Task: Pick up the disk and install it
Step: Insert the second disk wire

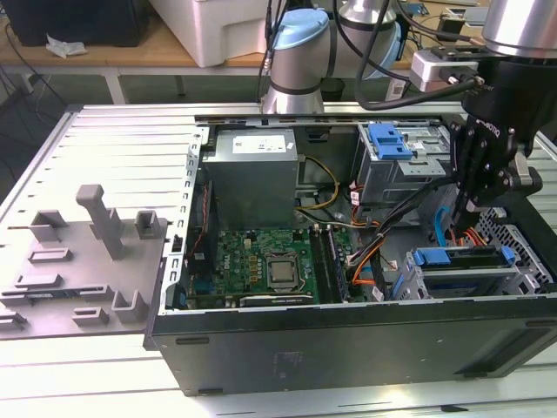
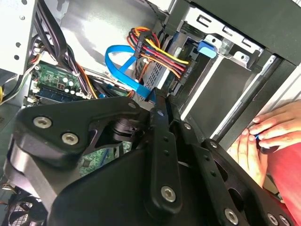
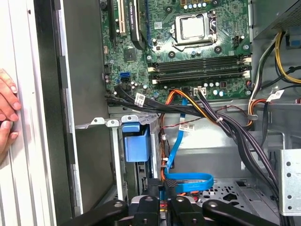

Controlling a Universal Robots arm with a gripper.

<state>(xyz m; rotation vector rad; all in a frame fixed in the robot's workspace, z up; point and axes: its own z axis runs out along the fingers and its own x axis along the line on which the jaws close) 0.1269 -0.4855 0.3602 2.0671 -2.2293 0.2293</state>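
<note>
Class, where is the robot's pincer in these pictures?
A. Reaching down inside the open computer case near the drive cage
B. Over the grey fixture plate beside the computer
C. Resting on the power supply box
A: in the exterior view the pincer hangs inside the open computer case, above the drive cage.

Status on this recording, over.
Black gripper inside open case, above metal drive cage. Blue-framed silver disk seated in cage. Blue ribbon cable beside gripper.

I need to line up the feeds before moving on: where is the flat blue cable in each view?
Exterior view: the flat blue cable hangs inside the case, just above the near drive cage.
Second wrist view: it loops beside the red-and-yellow wires.
First wrist view: it folds into a loop next to the cage.
Shared landmark: the blue latch on that cage.
</note>
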